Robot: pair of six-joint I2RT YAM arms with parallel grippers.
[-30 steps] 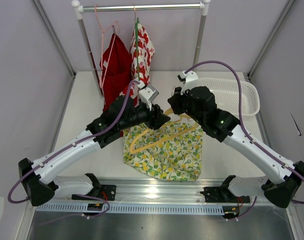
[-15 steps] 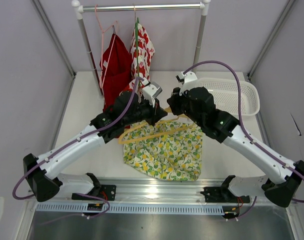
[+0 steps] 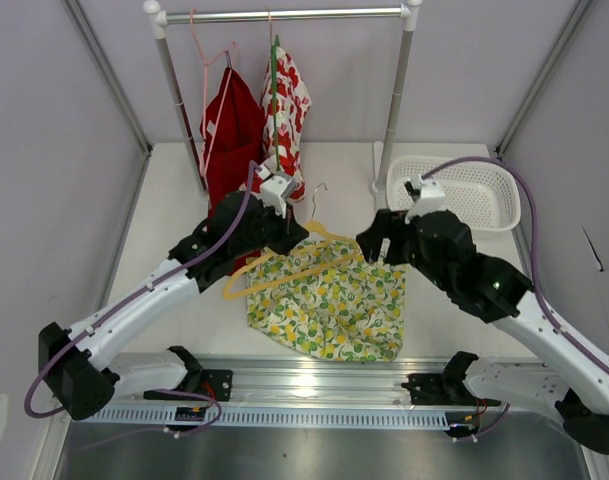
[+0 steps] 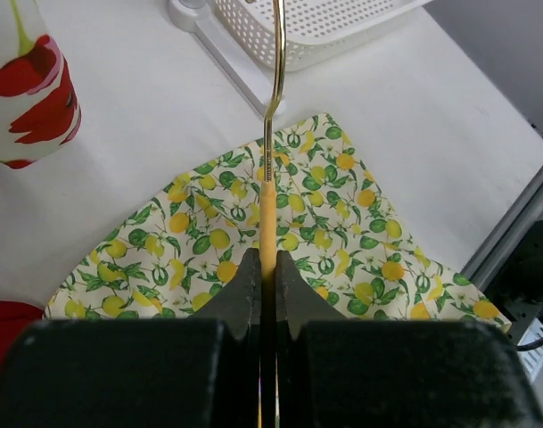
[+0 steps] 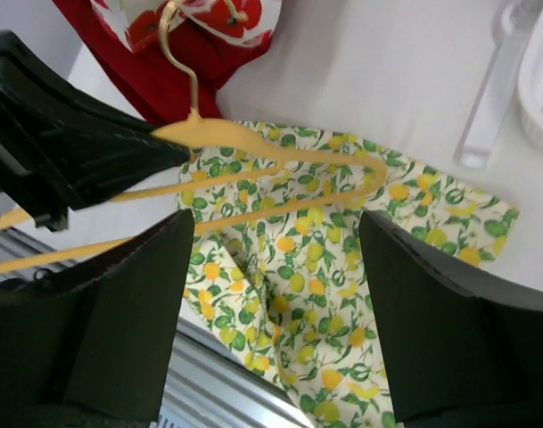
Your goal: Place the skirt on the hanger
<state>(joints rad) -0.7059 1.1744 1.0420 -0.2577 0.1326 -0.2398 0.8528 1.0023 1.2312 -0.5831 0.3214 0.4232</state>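
Observation:
The lemon-print skirt [image 3: 329,310] lies flat on the table near the front edge, also seen in the left wrist view [image 4: 338,223] and the right wrist view [image 5: 342,276]. The yellow-tan hanger [image 3: 284,272] slants above the skirt's top edge, hook [image 3: 319,195] pointing back. My left gripper [image 3: 289,232] is shut on the hanger [image 4: 268,201] just below its metal hook, jaws [image 4: 267,259] pinching the neck. My right gripper [image 3: 379,245] hovers over the skirt's right side, open [image 5: 278,223] and holding nothing. The hanger [image 5: 253,147] passes in front of it.
A clothes rack [image 3: 284,14] at the back holds a red garment [image 3: 229,130] on a pink hanger and a red-flowered white garment [image 3: 289,100] on a green hanger. A white basket [image 3: 454,190] stands at the back right. A metal rail [image 3: 304,380] runs along the front.
My left gripper closed on the hanger's neck and drew it left and down. My right gripper opened, let the hanger go and pulled away to the right.

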